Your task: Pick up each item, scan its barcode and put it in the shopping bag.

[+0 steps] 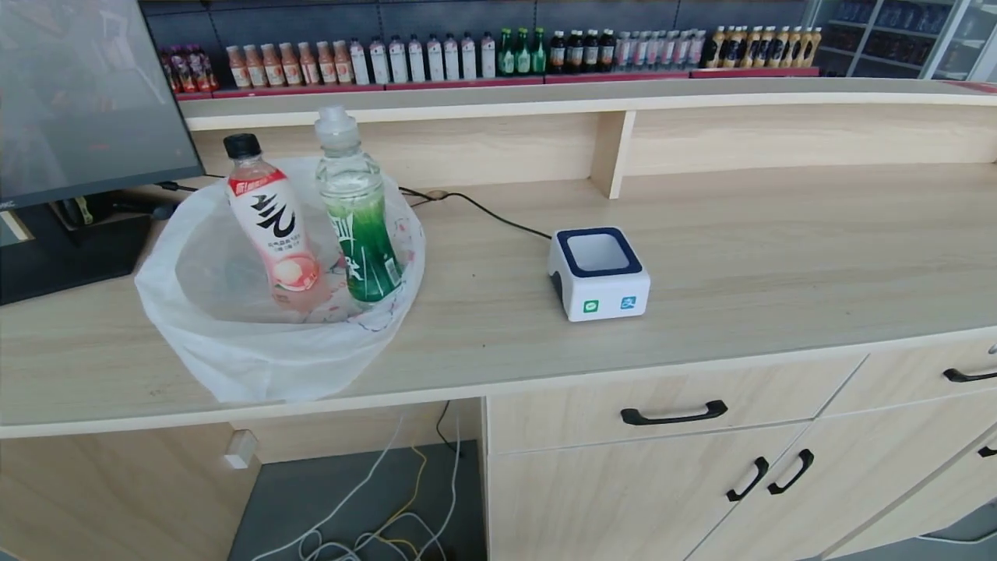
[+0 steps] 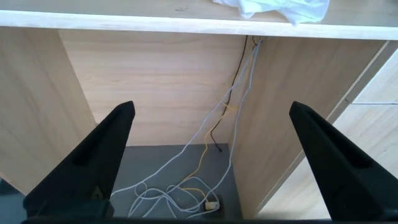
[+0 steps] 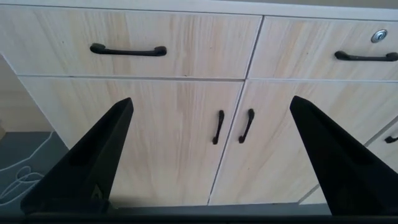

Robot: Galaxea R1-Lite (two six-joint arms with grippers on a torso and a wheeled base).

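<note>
White shopping bag [image 1: 257, 358] lies above the spread left tool [image 2: 211, 107]; right tool [image 3: 210, 102] likewise spread.

In the head view, the cloudy plastic of the shopping bag [image 1: 234, 343] veils the bases of the pink bottle [image 1: 269, 218] and the green bottle [image 1: 354, 210]. The monitor [image 1: 86, 93] at upper left is cut by the top and left edges. The shelf bottles [image 1: 483, 54] along the top are too small to tell their labels. A drawer handle [image 1: 970, 375] runs off the right edge.
</note>
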